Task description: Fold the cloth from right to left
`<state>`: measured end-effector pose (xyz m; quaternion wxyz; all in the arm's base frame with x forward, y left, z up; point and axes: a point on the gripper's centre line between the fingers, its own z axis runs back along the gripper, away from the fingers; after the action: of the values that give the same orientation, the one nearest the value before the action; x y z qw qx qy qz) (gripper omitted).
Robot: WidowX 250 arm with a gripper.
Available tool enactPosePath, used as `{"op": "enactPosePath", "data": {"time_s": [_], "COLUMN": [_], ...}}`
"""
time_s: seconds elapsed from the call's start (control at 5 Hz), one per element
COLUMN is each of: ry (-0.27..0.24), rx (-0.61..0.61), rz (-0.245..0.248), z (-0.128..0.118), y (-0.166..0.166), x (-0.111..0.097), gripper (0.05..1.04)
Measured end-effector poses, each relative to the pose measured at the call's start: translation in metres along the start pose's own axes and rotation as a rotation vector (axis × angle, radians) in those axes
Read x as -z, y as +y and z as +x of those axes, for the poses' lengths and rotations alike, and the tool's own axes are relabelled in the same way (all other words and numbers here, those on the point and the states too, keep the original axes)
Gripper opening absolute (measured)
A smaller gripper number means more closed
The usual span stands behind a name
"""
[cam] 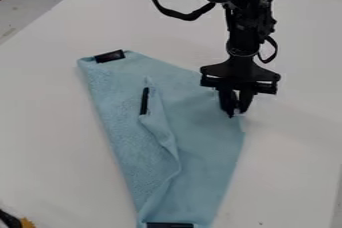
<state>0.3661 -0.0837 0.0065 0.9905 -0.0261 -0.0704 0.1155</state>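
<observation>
The gripper [236, 111] hangs pointing down at the upper right edge of the light blue cloth [207, 142], overlapping that edge; whether it holds any fabric I cannot tell. Lying on the white table, the cloth is partly folded, with a raised crease running from its middle down towards the lower end. Its left part shows a rougher, looped texture, its right part a smoother one. Black strips mark the top left corner [110, 56], the inner flap [144, 101] and the bottom end [170, 225].
The white table [53, 142] extends around the cloth on both sides. A black and yellow object [25, 222] sits at the bottom left corner of the view. Dark items stand beyond the table's back edge at the top right. A black cable loops beside the arm.
</observation>
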Motion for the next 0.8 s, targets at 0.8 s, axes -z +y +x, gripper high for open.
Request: {"op": "enactPosePath", "data": {"time_s": [0.8], "ry": [-0.054], "rx": [-0.285], "rz": [0.048], "z": [-0.01], "y": [0.04], "x": [-0.038], "gripper": [0.072]}}
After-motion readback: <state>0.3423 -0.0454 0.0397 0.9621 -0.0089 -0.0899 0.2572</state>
